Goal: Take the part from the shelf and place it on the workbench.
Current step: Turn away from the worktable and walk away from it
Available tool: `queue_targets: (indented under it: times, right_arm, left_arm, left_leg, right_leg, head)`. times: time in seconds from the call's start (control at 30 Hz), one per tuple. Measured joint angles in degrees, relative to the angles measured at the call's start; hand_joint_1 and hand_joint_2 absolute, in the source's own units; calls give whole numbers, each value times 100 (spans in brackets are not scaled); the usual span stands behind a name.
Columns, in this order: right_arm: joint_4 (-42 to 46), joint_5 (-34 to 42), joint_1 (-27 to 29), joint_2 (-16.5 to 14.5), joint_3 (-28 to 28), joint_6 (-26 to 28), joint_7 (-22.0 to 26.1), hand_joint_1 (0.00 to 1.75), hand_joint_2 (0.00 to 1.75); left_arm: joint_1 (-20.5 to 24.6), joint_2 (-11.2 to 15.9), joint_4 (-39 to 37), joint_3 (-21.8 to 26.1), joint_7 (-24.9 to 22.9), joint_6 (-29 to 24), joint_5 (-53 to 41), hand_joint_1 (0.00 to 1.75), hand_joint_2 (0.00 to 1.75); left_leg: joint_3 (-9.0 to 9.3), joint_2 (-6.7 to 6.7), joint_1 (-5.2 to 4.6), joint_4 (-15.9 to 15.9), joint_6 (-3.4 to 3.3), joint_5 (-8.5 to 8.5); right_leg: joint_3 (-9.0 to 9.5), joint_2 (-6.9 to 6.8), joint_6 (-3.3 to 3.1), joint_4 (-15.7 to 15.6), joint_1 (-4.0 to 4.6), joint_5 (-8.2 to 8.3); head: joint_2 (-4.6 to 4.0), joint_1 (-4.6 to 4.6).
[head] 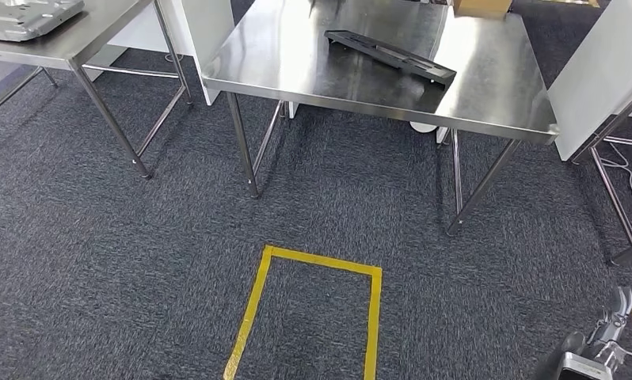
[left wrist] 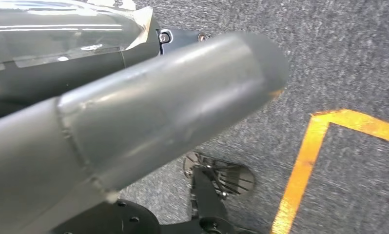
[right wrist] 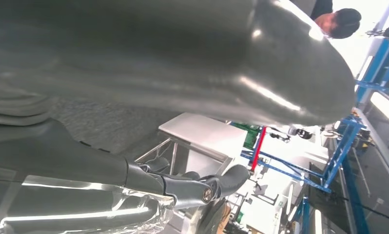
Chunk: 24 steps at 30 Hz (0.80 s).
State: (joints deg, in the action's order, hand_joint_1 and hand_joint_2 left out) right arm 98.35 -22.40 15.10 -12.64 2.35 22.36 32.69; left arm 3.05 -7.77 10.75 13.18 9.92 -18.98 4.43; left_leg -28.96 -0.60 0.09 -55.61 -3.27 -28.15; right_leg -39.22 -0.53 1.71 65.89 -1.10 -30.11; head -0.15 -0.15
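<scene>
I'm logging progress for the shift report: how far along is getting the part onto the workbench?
Looks done: a black part already lies flat on the steel workbench. In hand: nothing; the right hand hangs low beside the body, and the left hand hangs over carpet with nothing visible in it. Nothing appears left for this part.

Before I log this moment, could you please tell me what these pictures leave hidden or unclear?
- Left hand: in the left wrist view the thick thumb fills the front and covers the fingers, so open or shut is unclear.
- Right hand: cut off by the head view's corner.
- Grey tray: cropped by the head view's top edge.
- Black part on the steel table: its underside is hidden.
- Shelf: not identifiable.
</scene>
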Motion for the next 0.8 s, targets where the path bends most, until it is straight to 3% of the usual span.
queue_targets:
  times: [0.03, 0.07, 0.1, 0.13, 0.17, 0.2, 0.27, 0.3, 0.37, 0.4, 0.47, 0.53, 0.57, 0.6, 0.63, 0.67, 0.7, 0.77, 0.8]
  right_arm:
    - [-15, -5, -2, -1, 14, 10, -19, 0, 0]
    - [-33, -9, -5, -1, 30, 22, -39, 0, 0]
    - [-52, -9, -7, -1, 46, 35, -60, 0, 0]
    - [-69, -5, -10, -1, 61, 47, -85, 0, 0]
    - [-84, 2, -18, -2, 74, 56, -110, 0, 0]
    - [-92, 10, -31, -3, 84, 61, -132, 0, 0]
    - [-101, 23, -61, -10, 95, 66, -160, 0, 0]
    - [-106, 27, -69, -15, 100, 67, -172, 0, 0]
    - [-128, 36, -70, -25, 120, 68, -199, 0, 0]
    - [-140, 40, -71, -31, 133, 68, -210, 0, 0]
    - [-163, 46, -76, -48, 151, 68, -222, 0, 0]
    - [-181, 46, -78, -65, 161, 68, -228, 0, 0]
    - [-191, 46, -78, -70, 169, 68, -230, 0, 0]
    - [-199, 46, -78, -75, 176, 68, -231, 0, 0]
    - [-206, 46, -78, -78, 185, 68, -232, 0, 0]
    - [-211, 45, -78, -79, 191, 68, -232, 0, 0]
    - [-213, 44, -79, -80, 195, 69, -233, 0, 0]
    - [-214, 36, -87, -85, 201, 77, -237, 0, 0]
    - [-214, 29, -95, -89, 202, 80, -242, 0, 0]
  left_arm:
    - [1, 0, 0, -3, -7, 0, -10, 0, 0]
    - [1, -1, -1, -7, -18, 1, -21, 0, 0]
    - [0, -2, -1, -9, -32, 1, -32, 0, 0]
    - [0, -3, -1, -10, -45, 2, -44, 0, 0]
    - [0, -4, -1, -12, -55, 4, -56, 0, 0]
    - [2, -7, -1, -13, -62, 8, -66, 0, 0]
    - [7, -13, 0, -18, -69, 14, -78, 0, 0]
    - [9, -15, 0, -21, -71, 14, -82, 0, 0]
    - [0, -13, -2, -29, -75, 13, -88, 0, 0]
    - [-8, -9, -4, -33, -82, 12, -91, 0, 0]
    - [-20, -4, -8, -38, -93, 8, -99, 0, 0]
    - [-17, -4, -9, -43, -98, 5, -115, 0, 0]
    - [-15, -4, -9, -44, -98, 5, -121, 0, 0]
    - [-14, -4, -9, -45, -98, 5, -125, 0, 0]
    - [-13, -3, -9, -46, -98, 5, -126, 0, 0]
    - [-9, -2, -9, -46, -98, 5, -126, 0, 0]
    - [-2, -2, -8, -46, -98, 5, -126, 0, 0]
    - [21, -1, -4, -46, -101, 4, -133, 0, 0]
    - [30, -2, -3, -47, -104, -1, -137, 0, 0]
  left_leg:
    - [-104, -7, -11, -3, -9, 86]
    - [-206, -13, -19, -10, -8, 173]
    - [-312, -19, -26, -22, -1, 258]
    - [-416, -23, -29, -40, 8, 336]
    - [-515, -24, -31, -62, 24, 413]
    - [-606, -22, -40, -85, 44, 484]
    - [-715, -22, -57, -106, 99, 626]
    - [-739, -24, -59, -102, 129, 692]
    - [-774, -19, -36, -96, 196, 780]
    - [-806, -6, -20, -150, 231, 690]
    - [-913, 18, 9, -542, 292, 163]
    - [-1035, 27, 21, -1269, 339, -439]
    - [-1054, 29, 30, -1599, 358, -535]
    - [-1012, 30, 42, -1798, 371, -483]
    - [-882, 31, 58, -1813, 378, -325]
    - [-657, 34, 76, -1630, 378, -154]
    - [-346, 39, 90, -1273, 375, -87]
    - [249, 60, 85, -438, 344, -232]
    - [392, 70, 65, -176, 310, -331]
  right_leg:
    - [-58, 6, 7, 372, -1, -200]
    - [-54, 12, 46, 663, 0, -270]
    - [31, 16, 105, 801, 3, -211]
    - [206, 19, 166, 743, 8, -67]
    - [482, 22, 207, 488, 15, 72]
    - [839, 25, 202, 50, 28, 101]
    - [1438, 34, 103, -856, 72, -53]
    - [1569, 37, 45, -1120, 96, -142]
    - [1527, 33, -53, -1193, 89, -106]
    - [1478, 23, -117, -1191, 72, -44]
    - [1339, 1, -232, -1194, 35, 115]
    - [1157, -8, -270, -1182, 54, 274]
    - [1056, -11, -264, -1165, 58, 353]
    - [946, -13, -252, -1137, 59, 430]
    - [829, -14, -235, -1097, 58, 500]
    - [708, -14, -210, -1048, 54, 564]
    - [601, -12, -181, -995, 53, 615]
    - [459, -18, -106, -904, 67, 707]
    - [428, -26, -66, -886, 73, 757]
  head:
    - [0, 5]
    - [0, 7]
    - [0, 5]
    - [0, 5]
    - [0, 5]
    - [0, 4]
    - [0, -6]
    - [0, -9]
    - [0, -16]
    - [0, -18]
    - [0, -30]
    - [0, -38]
    - [0, -42]
    - [0, -41]
    - [0, -42]
    - [0, -44]
    - [0, -44]
    - [0, -41]
    - [0, -41]
